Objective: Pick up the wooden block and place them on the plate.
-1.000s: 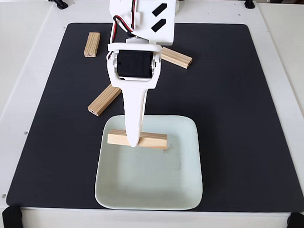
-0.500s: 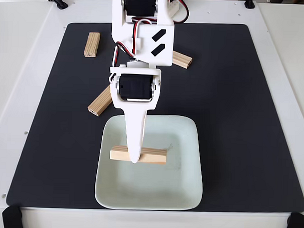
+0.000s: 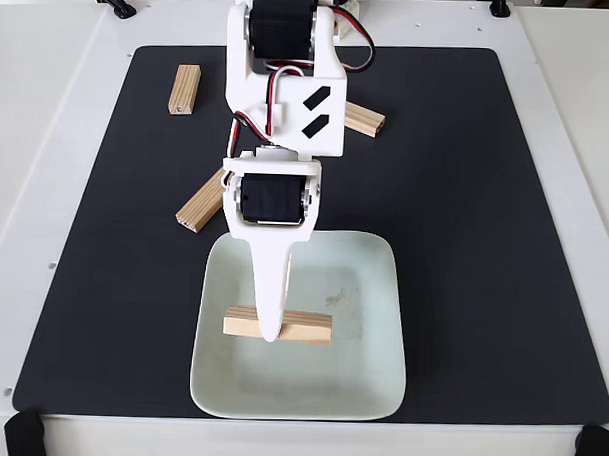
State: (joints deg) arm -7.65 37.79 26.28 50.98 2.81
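— What does the fixed view show at the plate?

— The white gripper [image 3: 269, 335] reaches down over the pale plate [image 3: 374, 376], its long finger crossing the middle of a wooden block [image 3: 306, 326]. That block lies crosswise within the plate's rim, a little below the plate's centre in the picture.

— Is the hand clamped on it?

— Yes. One finger shows from above; the other is behind it, and the block is pinched between them.

— And the other blocks?

— Three sit on the black mat [image 3: 466, 194]. One block [image 3: 184, 89] is near the mat's upper left corner, well apart from the plate. A second [image 3: 203, 200] lies slanted just beyond the plate's upper left corner, partly behind the arm. A third [image 3: 365, 118] pokes out to the right of the arm's white housing, up the mat.

— What is under the mat?

— A white table [image 3: 48, 129].
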